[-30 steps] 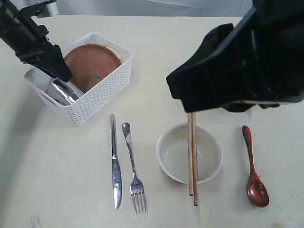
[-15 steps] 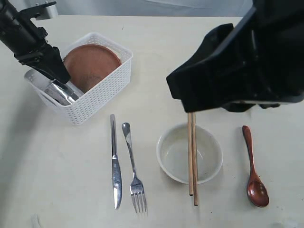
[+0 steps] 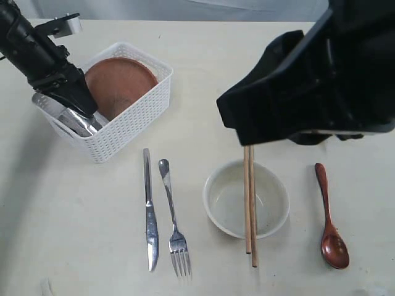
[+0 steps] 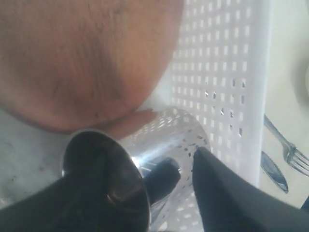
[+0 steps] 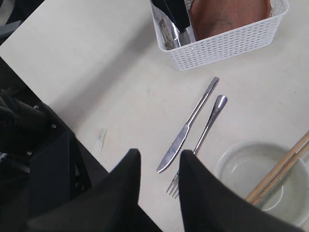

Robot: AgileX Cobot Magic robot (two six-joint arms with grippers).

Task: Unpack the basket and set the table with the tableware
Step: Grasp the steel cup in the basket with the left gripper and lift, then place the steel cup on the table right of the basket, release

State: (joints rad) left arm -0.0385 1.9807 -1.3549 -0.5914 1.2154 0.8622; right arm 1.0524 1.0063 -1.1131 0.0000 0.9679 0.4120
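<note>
Knife (image 3: 149,216), fork (image 3: 171,216), bowl (image 3: 211,185), chopsticks (image 3: 249,203) and spoon (image 3: 330,228) are out on the tabletop (image 3: 80,209). The steel cup (image 4: 169,135) and brown plate (image 3: 120,80) sit in the basket (image 3: 133,123). Left hand (image 4: 147,162) is down in there, spread around the cup lying on its side, not pinching yet I'd say. Next: squeeze, lift clear of the wall. Right hand (image 5: 159,159) hovers part open, empty.

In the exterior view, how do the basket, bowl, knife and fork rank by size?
1. basket
2. bowl
3. knife and fork: much slimmer, nearly equal in length, so I would not rank them.
</note>
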